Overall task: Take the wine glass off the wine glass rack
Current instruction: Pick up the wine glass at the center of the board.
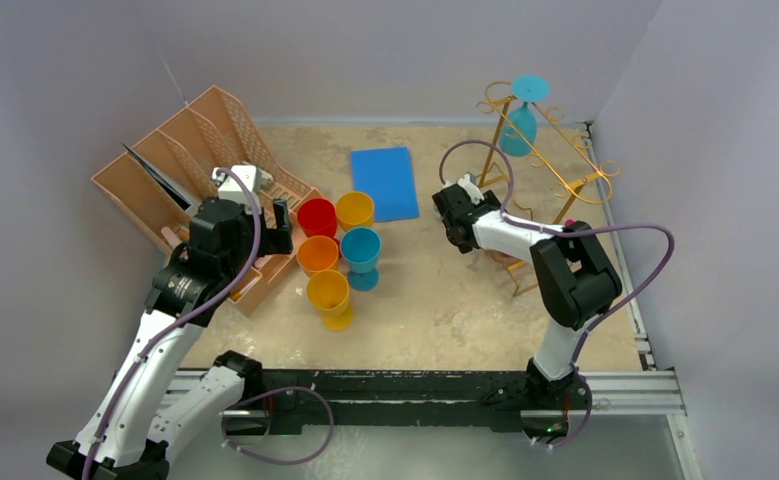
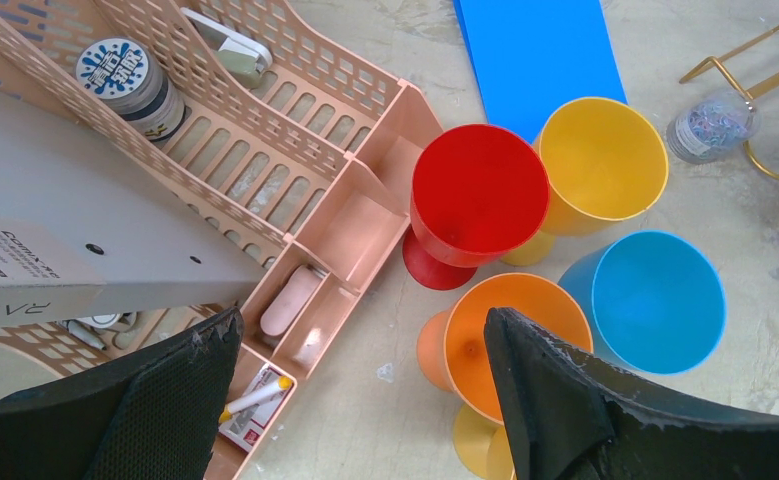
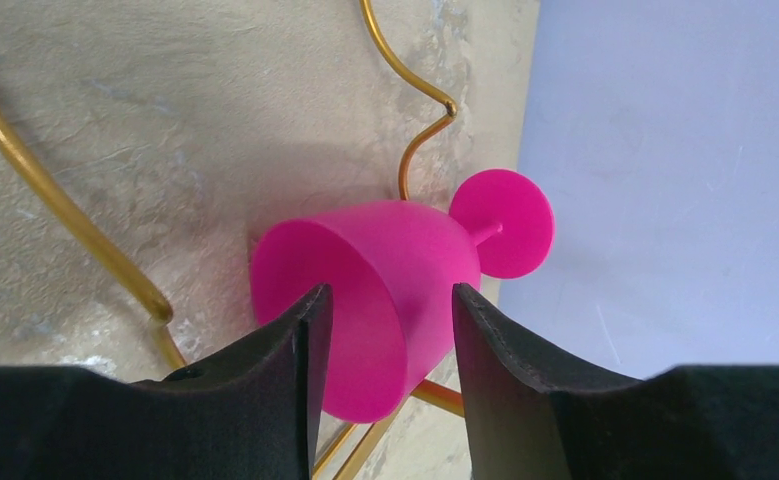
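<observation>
Right gripper half-closed on bowl of pink wine glass; left gripper wide open.

Five coloured cups stand beside a tray.

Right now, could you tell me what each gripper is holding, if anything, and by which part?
The right gripper holds nothing yet, still closing on the pink wine glass across its bowl; the open left gripper holds nothing.
</observation>
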`<state>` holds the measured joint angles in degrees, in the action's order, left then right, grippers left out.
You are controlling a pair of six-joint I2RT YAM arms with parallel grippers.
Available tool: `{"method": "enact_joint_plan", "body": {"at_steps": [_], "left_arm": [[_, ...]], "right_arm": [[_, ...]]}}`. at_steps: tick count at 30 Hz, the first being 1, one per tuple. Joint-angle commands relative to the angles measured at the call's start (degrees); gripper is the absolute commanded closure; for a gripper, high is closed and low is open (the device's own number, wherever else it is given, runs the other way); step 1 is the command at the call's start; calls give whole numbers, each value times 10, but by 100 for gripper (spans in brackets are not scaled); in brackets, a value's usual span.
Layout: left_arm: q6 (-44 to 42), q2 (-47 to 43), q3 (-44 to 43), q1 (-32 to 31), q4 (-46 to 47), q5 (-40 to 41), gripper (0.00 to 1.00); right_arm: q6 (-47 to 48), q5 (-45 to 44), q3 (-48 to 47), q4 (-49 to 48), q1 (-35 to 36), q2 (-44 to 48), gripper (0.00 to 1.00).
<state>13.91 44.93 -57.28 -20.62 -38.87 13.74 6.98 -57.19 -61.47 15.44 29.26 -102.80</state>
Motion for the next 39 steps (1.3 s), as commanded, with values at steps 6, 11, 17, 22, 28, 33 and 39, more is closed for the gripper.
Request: {"method": "enact_joint_plan", "body": {"at_steps": [6, 11, 17, 22, 28, 33, 39], "left_arm": [[-6, -7, 2, 7, 5, 6, 11], [-6, -8, 2, 8, 5, 6, 11], [-6, -9, 2, 8, 5, 6, 11], [-6, -9, 2, 9, 5, 5, 11], [-6, -11, 2, 10, 6, 5, 11], [-5, -11, 2, 11, 6, 4, 11], [-5, -11, 2, 13, 6, 3, 11]], "right_arm": [[0, -26, 7, -20, -21, -9, 58], [10, -30, 10, -27, -23, -16, 61], [21, -40, 13, -39, -23, -15, 72], [62, -56, 14, -69, -23, -17, 86], [96, -58, 13, -92, -23, -23, 100], [119, -68, 11, -112, -22, -31, 100], [192, -89, 25, -190, -18, -18, 100]]}}
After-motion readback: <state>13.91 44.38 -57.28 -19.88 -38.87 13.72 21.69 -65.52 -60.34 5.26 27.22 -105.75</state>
